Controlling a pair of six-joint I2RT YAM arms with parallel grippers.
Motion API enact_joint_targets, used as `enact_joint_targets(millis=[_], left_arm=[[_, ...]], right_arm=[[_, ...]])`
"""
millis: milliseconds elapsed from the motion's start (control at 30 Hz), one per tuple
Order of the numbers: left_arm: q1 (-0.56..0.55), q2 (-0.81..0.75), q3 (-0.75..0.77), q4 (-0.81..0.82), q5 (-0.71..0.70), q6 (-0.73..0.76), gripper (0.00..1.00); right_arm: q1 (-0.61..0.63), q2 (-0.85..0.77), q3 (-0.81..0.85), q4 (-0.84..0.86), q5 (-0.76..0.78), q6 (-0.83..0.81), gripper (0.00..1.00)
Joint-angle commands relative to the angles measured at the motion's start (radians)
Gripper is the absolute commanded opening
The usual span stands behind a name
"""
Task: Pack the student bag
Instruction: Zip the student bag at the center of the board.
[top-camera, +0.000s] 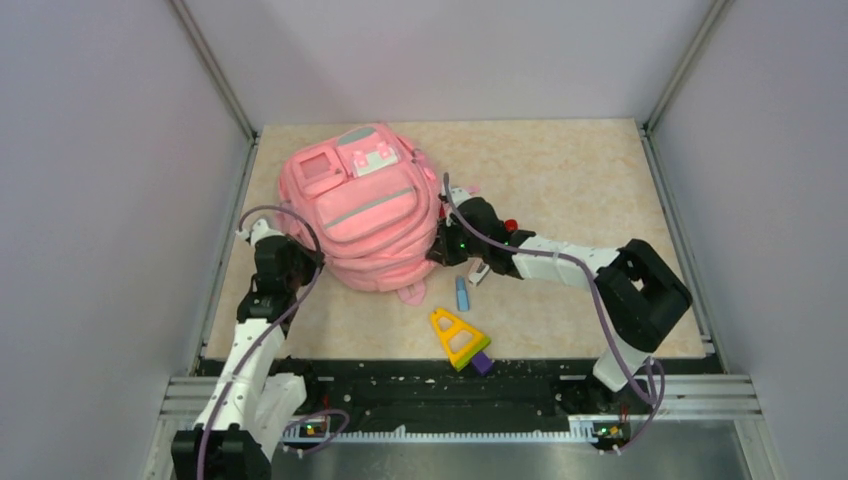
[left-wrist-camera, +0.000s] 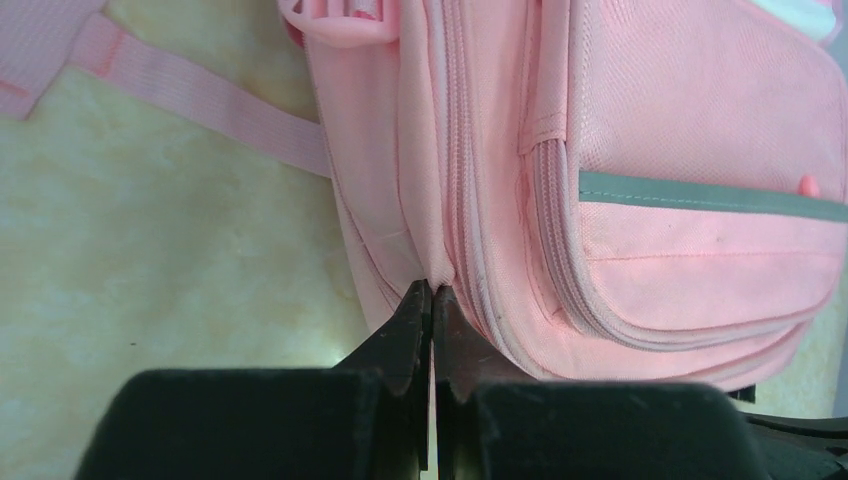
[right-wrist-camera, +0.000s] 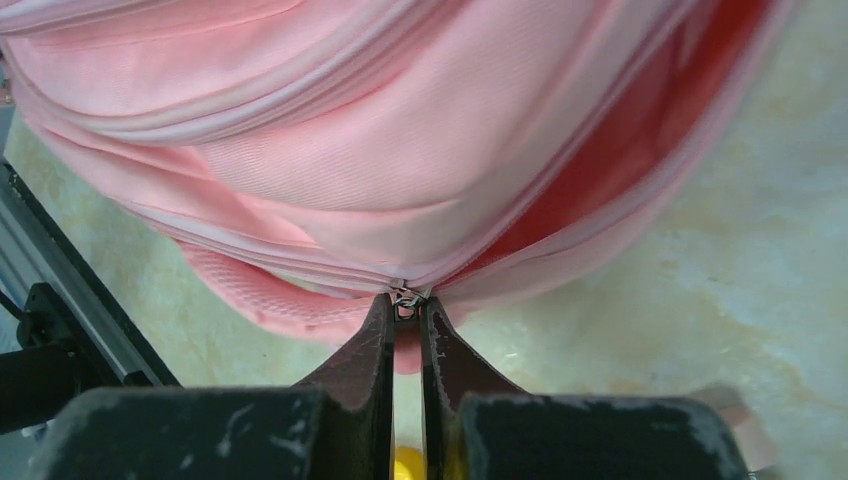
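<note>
Straight ahead of both claws, I am watching the student bag (top-camera: 360, 205) lying on the tabletop (top-camera: 580, 180) between them, my right claw (right-wrist-camera: 408, 303) pinching its zipper pull (right-wrist-camera: 404, 293), my left claw (left-wrist-camera: 432, 292) nipping fabric on its opposite side, the opened zip (right-wrist-camera: 620, 200) running off to the right claw's right.

Bright even light, soft shadows; foregrounds blurred
</note>
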Motion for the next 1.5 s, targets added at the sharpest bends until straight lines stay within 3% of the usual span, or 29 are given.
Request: enact_joint_targets(millis=[0,133,233,267,333,400,500,600,833,967,1200,1467], left_arm=[[0.090,-0.052,0.072,-0.029,-0.166,0.067,0.00],[0.109,-0.082,0.101,-0.068,-0.187,0.101,0.00],[0.109,-0.105,0.155,-0.119,-0.197,0.210,0.00],[0.108,-0.112,0.174,-0.141,-0.191,0.231,0.07],[0.096,-0.126,0.203,-0.152,-0.145,0.258,0.33],[0.046,-0.121,0.235,-0.163,-0.164,0.292,0.54],[-0.123,-0.094,0.294,-0.193,-0.272,0.374,0.64],[-0.323,-0.052,0.345,-0.193,-0.348,0.475,0.66],[-0.613,0.099,0.334,-0.024,-0.065,0.623,0.65],[-0.777,0.256,0.344,-0.005,-0.116,0.710,0.65],[-0.877,0.390,0.367,0.013,-0.186,0.785,0.55],[-0.877,0.488,0.364,-0.002,-0.248,0.699,0.49]], right_arm=[[-0.111,0.014,0.022,0.001,-0.042,-0.093,0.00],[-0.187,0.079,0.080,0.000,-0.103,-0.137,0.00],[-0.217,0.107,0.115,-0.016,-0.163,-0.164,0.00],[-0.218,0.111,0.125,-0.026,-0.178,-0.179,0.00],[-0.218,0.110,0.131,-0.030,-0.219,-0.192,0.00],[-0.218,0.104,0.128,-0.022,-0.244,-0.190,0.00],[-0.218,0.100,0.128,-0.013,-0.271,-0.176,0.00],[-0.219,0.091,0.117,0.013,-0.304,-0.155,0.00],[-0.218,0.064,0.106,0.015,-0.339,-0.146,0.00],[-0.218,0.045,0.103,0.003,-0.335,-0.155,0.00],[-0.220,0.038,0.093,0.022,-0.351,-0.143,0.00],[-0.226,0.048,0.092,0.034,-0.370,-0.132,0.00]])
